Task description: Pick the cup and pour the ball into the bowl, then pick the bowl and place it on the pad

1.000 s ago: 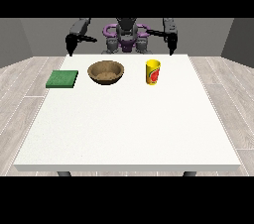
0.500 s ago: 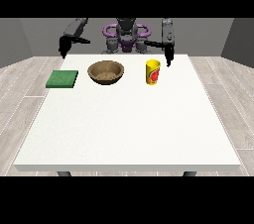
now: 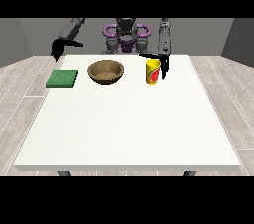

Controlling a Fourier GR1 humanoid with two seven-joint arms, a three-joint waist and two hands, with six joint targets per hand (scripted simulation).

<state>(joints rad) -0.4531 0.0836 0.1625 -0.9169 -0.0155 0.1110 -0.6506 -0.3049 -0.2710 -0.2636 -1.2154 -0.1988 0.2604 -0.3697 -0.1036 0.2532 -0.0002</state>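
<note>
A yellow cup (image 3: 153,72) with a red mark stands upright on the white table (image 3: 129,124), right of centre at the far side. No ball shows from this view. A brown bowl (image 3: 105,72) sits to the cup's left, and a flat green pad (image 3: 62,79) lies further left. The hand at the view's right (image 3: 162,65) hangs down just beside the cup's right edge, fingers pointing downward and straight, not closed round it. The hand at the view's left (image 3: 58,49) is raised above the table's far left corner, holding nothing.
The robot's purple and grey torso (image 3: 126,34) stands behind the table's far edge. The near half of the table holds no objects. A wooden floor surrounds the table.
The hand at the view's right has come down and forward to the cup's right side. The hand at the view's left has swung outward.
</note>
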